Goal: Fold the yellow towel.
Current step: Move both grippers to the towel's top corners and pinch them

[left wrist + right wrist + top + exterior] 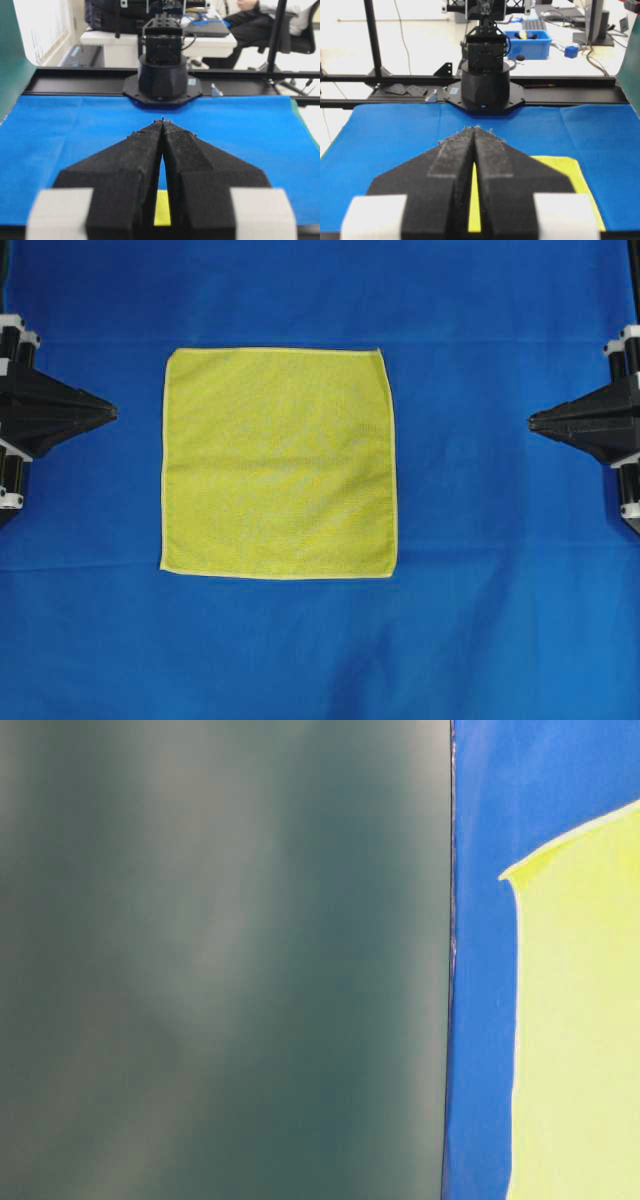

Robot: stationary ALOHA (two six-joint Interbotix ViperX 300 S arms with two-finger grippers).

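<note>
The yellow towel (278,462) lies spread flat and unfolded, a near-square of bright yellow with a fine woven texture and a paler stitched hem running round all four edges. Its corners lie flat; the sides bow very slightly. It sits near the middle of the desk, on the blue cloth (480,640) that covers the surface, a little left of centre in the overhead view. The left gripper (112,412) and the right gripper (532,422) hover at either side, well apart from the towel, fingers (140,150) pressed together, holding nothing.
</note>
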